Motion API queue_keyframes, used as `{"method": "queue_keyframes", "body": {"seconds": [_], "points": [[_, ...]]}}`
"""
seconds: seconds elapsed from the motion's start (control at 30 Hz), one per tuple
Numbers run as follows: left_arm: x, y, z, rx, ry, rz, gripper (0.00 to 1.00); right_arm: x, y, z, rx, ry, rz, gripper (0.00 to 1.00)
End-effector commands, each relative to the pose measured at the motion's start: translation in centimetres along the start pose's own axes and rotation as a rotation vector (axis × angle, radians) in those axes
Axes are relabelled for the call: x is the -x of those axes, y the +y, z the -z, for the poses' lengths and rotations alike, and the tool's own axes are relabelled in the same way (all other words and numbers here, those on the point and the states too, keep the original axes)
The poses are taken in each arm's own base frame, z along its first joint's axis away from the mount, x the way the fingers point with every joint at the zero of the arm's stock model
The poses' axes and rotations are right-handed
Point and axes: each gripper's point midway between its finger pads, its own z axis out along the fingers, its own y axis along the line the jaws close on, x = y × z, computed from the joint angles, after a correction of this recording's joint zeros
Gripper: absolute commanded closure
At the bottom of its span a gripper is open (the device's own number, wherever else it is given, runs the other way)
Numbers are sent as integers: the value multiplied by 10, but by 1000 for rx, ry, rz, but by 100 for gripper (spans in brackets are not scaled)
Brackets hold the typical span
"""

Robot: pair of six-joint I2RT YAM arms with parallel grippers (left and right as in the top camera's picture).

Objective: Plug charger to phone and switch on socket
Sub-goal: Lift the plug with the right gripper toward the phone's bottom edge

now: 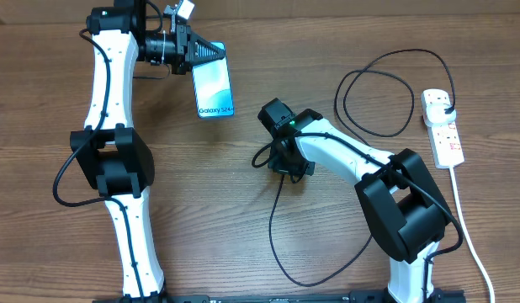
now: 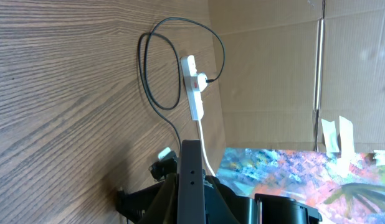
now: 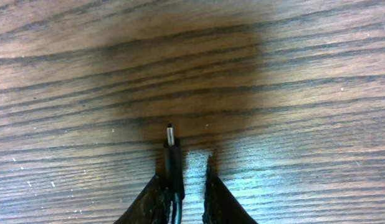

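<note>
Left pincer [image 1: 214,50]: closed, clamps far end of phone [image 1: 214,88]. Phone is held screen up above tabletop [image 1: 209,219], screen lit.

Right pincer [image 3: 185,179]: you see it point down at middle of tabletop, jaws narrow around connector tip [image 3: 171,149] of charger [image 1: 275,227]. Tip touches one finger. Strip of tabletop shows at other finger, so not clamped yet.

Note: tip and phone well apart.

Charger runs in loops to socket [image 1: 443,128] on right arm's side. White plug [image 1: 446,103] sits in it.
</note>
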Motion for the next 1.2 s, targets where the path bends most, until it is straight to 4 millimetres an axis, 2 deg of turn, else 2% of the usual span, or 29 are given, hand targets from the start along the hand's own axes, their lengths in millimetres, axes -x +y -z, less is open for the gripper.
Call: {"method": "queue_keyframes", "body": {"seconds": [0.0, 0.3, 0.47, 0.7, 0.83, 0.93, 1.1, 1.17], "points": [[2, -17, 0, -56, -5, -43, 96, 3, 5, -2, -5, -9, 6, 81], [2, -17, 0, -56, -4, -43, 96, 3, 5, -1, -4, -9, 6, 86], [1, -17, 0, -56, -2, -38, 96, 4, 6, 2, 0, -6, 6, 95], [1, -18, 0, -57, -2, -28, 96, 3, 10, 7, 44, 42, -14, 96], [1, -18, 0, -60, -2, -26, 96, 1, 27, 16, 201, 139, 8, 96], [1, -18, 0, -61, -2, -25, 96, -2, 48, 30, 414, 236, 66, 96], [1, -19, 1, -68, -4, -26, 96, -4, 85, 80, 863, 335, 234, 96], [3, -25, 3, -104, -12, -37, 96, -4, 93, 99, 999, 346, 290, 96]]}}
